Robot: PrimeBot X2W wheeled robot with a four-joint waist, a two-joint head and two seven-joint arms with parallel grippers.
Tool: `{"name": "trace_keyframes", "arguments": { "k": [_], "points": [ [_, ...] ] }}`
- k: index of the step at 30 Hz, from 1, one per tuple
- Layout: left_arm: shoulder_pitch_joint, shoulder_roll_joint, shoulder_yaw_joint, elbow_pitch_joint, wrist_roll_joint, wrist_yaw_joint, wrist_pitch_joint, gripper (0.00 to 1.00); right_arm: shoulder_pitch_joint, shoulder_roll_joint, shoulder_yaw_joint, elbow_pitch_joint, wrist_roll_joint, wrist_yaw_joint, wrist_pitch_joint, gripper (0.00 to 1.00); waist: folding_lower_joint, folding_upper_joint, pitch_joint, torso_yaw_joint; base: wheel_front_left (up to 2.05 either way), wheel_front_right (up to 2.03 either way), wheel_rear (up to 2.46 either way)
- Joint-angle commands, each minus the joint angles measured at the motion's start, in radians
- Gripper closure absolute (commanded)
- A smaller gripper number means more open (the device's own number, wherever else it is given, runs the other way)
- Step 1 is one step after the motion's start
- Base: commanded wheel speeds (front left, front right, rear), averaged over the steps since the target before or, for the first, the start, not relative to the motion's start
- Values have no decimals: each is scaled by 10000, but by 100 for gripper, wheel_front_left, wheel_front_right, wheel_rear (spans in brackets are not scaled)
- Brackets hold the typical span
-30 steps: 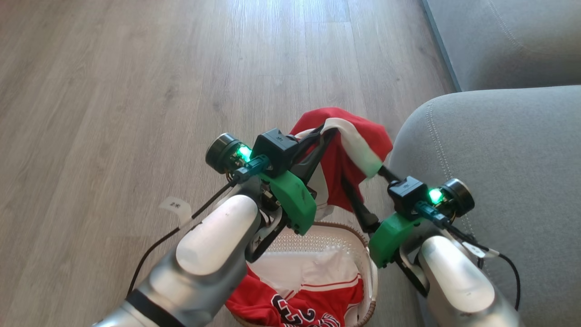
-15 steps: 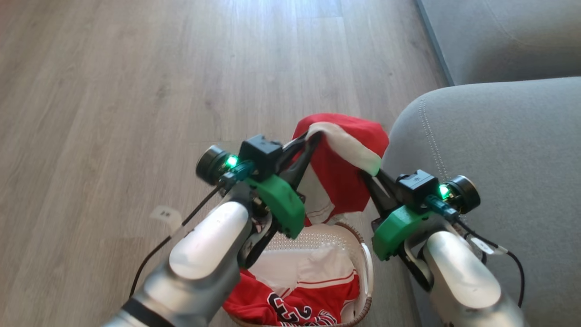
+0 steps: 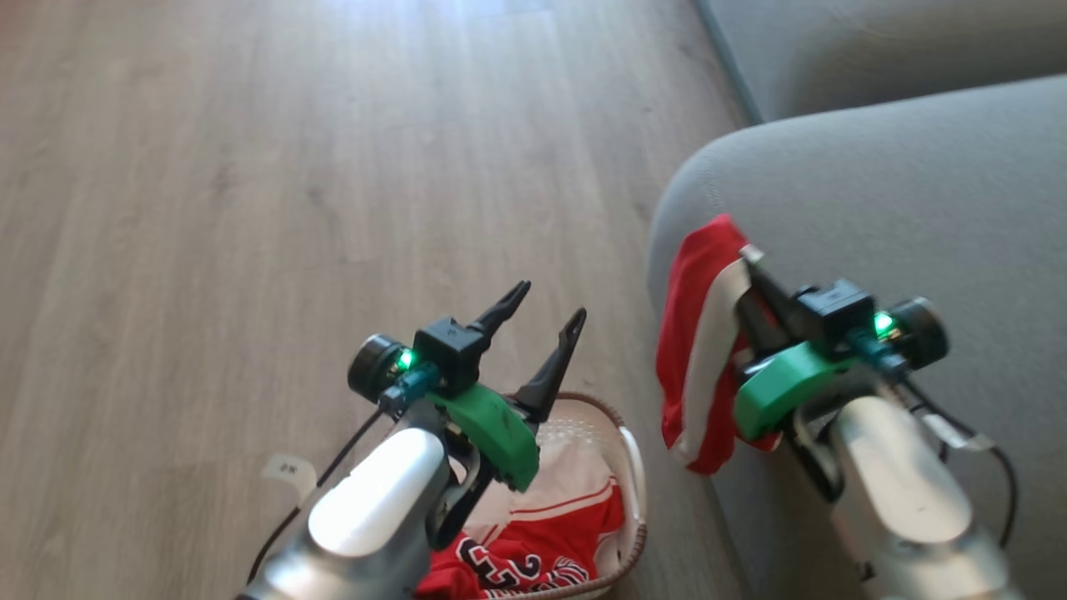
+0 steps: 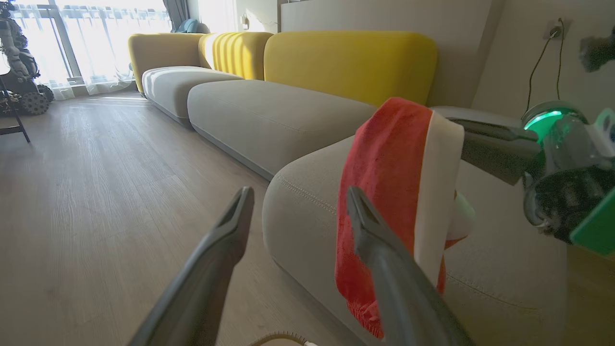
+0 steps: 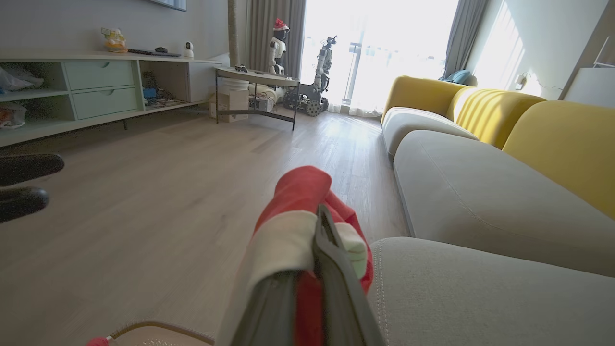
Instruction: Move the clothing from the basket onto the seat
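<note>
- Right gripper [image 3: 754,268], right of centre in the head view: clamped shut on a red garment [image 3: 696,350], biting at its white band.
- The garment hangs folded against the rounded front edge of the sofa [image 3: 875,192]; not yet laid on the cushion.
- Left gripper [image 3: 550,302], lower centre: fingers spread wide, empty, poised over the far rim of the basket [image 3: 631,467].
- A second piece [image 3: 542,542], red and white with black numerals, lies in the basket at the bottom edge.
- Handling, judged: light, limp, thin fabric; it will sag and swing, and may slide in a shallow pinch. Best hold is a bunched fold or the thicker white trim.
- Obscured: the basket is cut off by the frame bottom and covered in part by the left forearm; the count of pieces inside cannot be told.
- The right fingertips are buried in cloth; whether the garment's lower hem touches the sofa cannot be told.
</note>
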Motion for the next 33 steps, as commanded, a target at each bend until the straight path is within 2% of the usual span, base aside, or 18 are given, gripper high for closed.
{"name": "trace_keyframes", "arguments": {
  "k": [1, 11, 21, 27, 33],
  "points": [
    [-292, 81, 213, -303, -23, -54, -225, 0, -571, -90, -18, -422, -81, 71, -93, 100, 0, 0, 61, -379, 0, 0, 0],
    [318, 10, -101, -333, 151, -74, -562, 0, -789, -445, -375, -706, -305, 71, -15, 100, 0, 0, 251, -2062, 0, 0, 0],
    [484, -8, -74, -575, 349, -22, -579, 0, -1248, -520, -261, -1146, -122, 71, 170, 100, 0, 0, 696, -3359, 0, 0, 0],
    [346, -11, -41, -595, 490, -35, -581, 0, -1703, -600, -132, -1182, -93, 71, 255, 100, 0, 0, 965, -3583, 0, 0, 0],
    [126, -13, -59, -370, 550, -70, -581, 0, -2930, -986, 159, -918, -85, 71, 484, 100, 0, 0, 1319, -3262, 0, 0, 0]
  ]
}}
